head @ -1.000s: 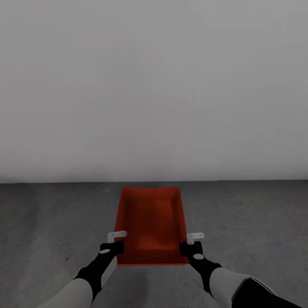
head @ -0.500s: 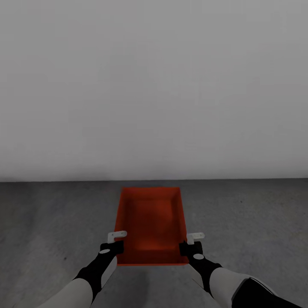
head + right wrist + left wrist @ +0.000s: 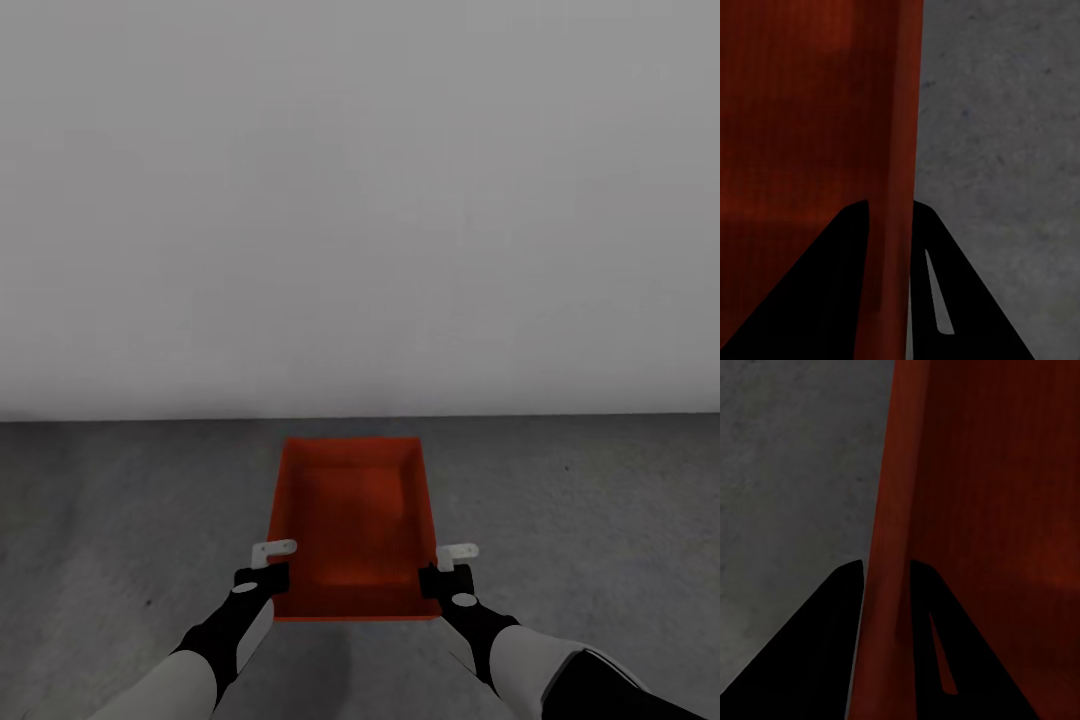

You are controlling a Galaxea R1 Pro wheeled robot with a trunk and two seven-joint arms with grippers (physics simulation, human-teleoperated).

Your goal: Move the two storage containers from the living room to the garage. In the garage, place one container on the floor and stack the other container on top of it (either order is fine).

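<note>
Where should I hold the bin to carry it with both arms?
By the two thin long side walls, near the end closest to you, coming from above with one finger inside and one outside. The bin is open-topped, so its rims are free; the left gripper and right gripper straddle opposite walls that way.

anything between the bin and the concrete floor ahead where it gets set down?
Nothing visible. The bin is held by its side walls, left gripper and right gripper each clamped on one. The grey floor around and ahead, up to the white wall, looks bare. Directly beneath the bin is hidden.
</note>
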